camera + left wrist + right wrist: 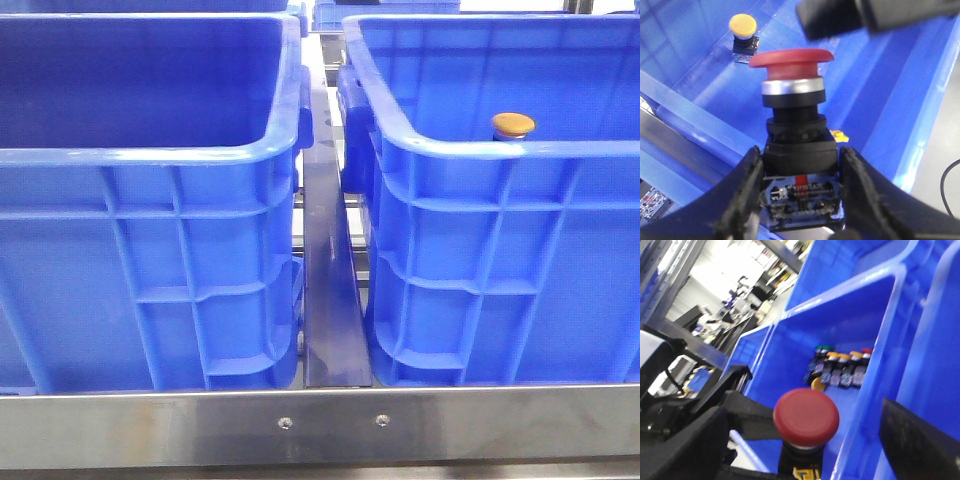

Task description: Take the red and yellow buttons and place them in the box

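My left gripper [800, 159] is shut on the dark base of the red button [791, 59], holding it upright over a blue crate's floor [880, 100]. The yellow button [742, 25] stands on that floor beyond it. In the front view only the yellow button's cap [514, 124] shows, inside the right crate [500, 150]; neither gripper appears there. In the right wrist view the red button [806, 416] sits between my right gripper's [802, 442] widely spread fingers [920, 440], touching neither. The right gripper is open.
A second blue crate [150, 155] stands at the left, with a dark rail [328, 280] between the two and a steel bar [320, 425] along the front. A row of several more push buttons [840, 369] lines the far wall of a crate.
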Robot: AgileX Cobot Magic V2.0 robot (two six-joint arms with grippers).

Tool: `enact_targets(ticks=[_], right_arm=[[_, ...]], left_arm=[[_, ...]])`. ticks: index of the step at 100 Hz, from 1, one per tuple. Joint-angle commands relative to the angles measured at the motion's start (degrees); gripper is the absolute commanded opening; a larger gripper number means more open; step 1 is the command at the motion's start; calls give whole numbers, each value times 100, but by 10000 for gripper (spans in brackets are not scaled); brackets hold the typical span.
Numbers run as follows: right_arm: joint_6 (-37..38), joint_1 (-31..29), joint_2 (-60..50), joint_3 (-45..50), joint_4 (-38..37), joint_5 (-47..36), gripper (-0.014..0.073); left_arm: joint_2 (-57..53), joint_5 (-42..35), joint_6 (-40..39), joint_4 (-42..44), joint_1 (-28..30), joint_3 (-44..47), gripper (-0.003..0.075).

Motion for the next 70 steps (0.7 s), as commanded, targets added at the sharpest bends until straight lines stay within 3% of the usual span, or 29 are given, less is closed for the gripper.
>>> enact_targets(ticks=[1,40,58,70], right_arm=[[26,98,-15,-174,438,383,634],[21,568,95,-440,557,79,606],[21,568,95,-447,546,-12,353],[21,568,95,-447,546,-12,235]], left_arm=[[-215,-327,19,-117,-52,-186,-9],[-215,-267,19,-117,-52,-186,-9],[-215,-192,19,-117,-52,-186,-9],[-215,-119,19,-117,-52,-186,4]])
